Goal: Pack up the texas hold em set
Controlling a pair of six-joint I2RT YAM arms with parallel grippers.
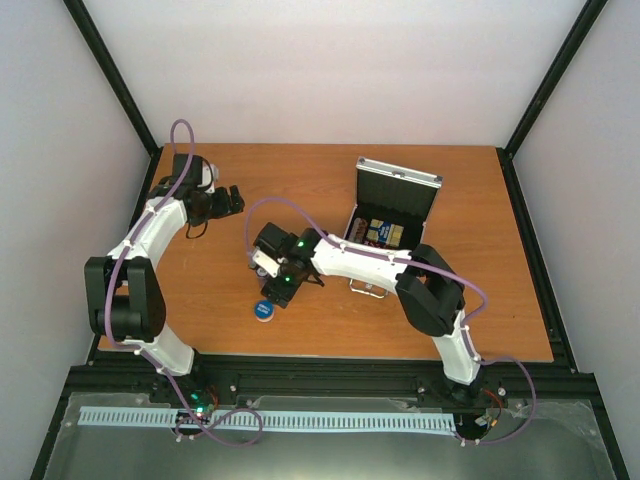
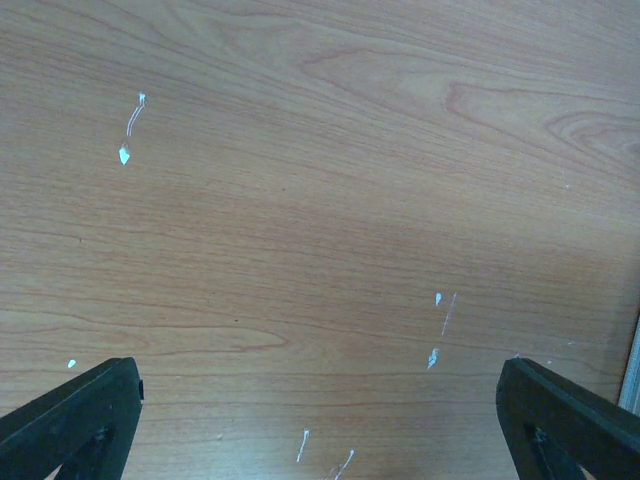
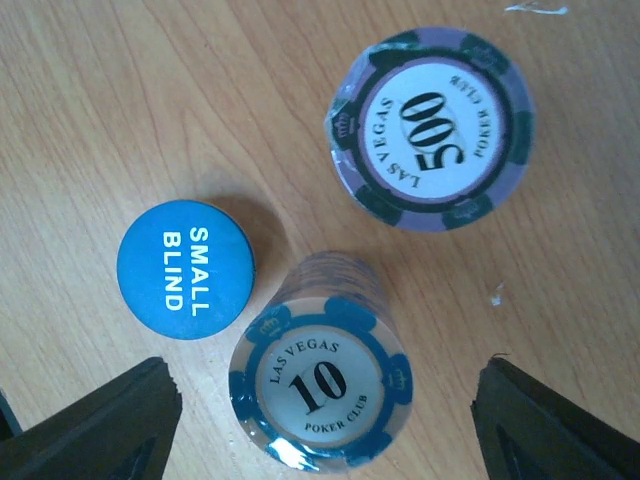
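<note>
The silver case [image 1: 398, 188] stands open at the back right with two red-yellow card boxes [image 1: 383, 233] on its black lining. My right gripper [image 1: 282, 288] hangs over the table's middle, left of the case. In the right wrist view it [image 3: 325, 420] is open, with a blue "10" chip stack [image 3: 320, 385] upright between its fingers and not gripped. A purple "500" chip stack [image 3: 430, 125] stands beyond it. The blue "SMALL BLIND" disc [image 3: 186, 268] lies beside the blue stack and shows in the top view [image 1: 263, 310]. My left gripper [image 1: 232, 198] is open and empty over bare wood [image 2: 320, 420]. The dice are out of view.
The case's handle [image 1: 368, 288] points toward the near edge, beside my right arm's forearm [image 1: 360, 260]. The wooden table [image 1: 330, 170] is ringed by a black frame and white walls. White scratch marks [image 2: 440, 325] dot the wood under the left gripper.
</note>
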